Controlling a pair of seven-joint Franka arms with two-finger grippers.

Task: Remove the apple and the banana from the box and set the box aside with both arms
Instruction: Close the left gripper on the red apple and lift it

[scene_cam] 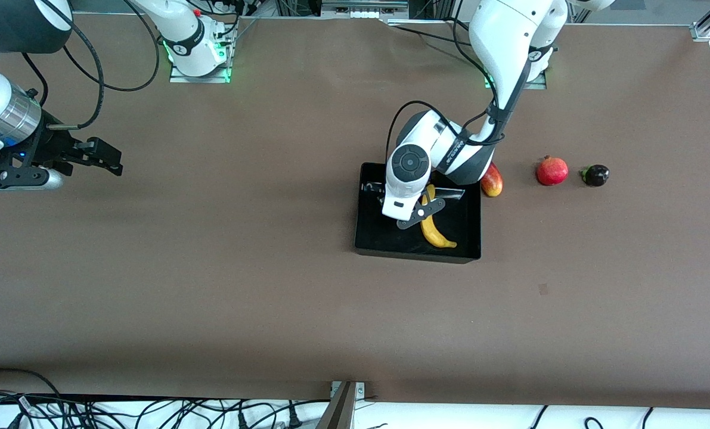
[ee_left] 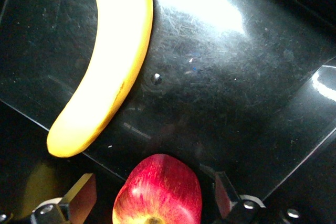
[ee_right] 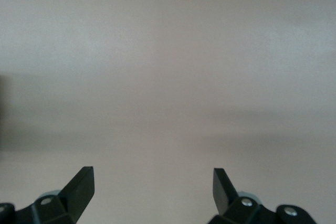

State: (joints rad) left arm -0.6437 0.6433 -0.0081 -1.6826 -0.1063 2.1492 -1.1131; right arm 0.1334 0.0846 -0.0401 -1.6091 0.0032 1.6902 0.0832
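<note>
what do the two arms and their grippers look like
Both arms have glossy white shells with dark grey joints and black cables looped along the links. A round dark grey joint cap and small dark lettering mark the left arm. The right arm carries a ribbed silver wrist ring. The right gripper has black, wedge-shaped fingers on black mounts with silver screws; the left gripper matches. Green lights glow at both bases.

One banana, one apple, one mango, one pomegranate, one dark fruit, one tray.

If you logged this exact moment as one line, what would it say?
left gripper: open around apple in black tray | banana: in tray | right gripper: open, waiting over bare table
</note>
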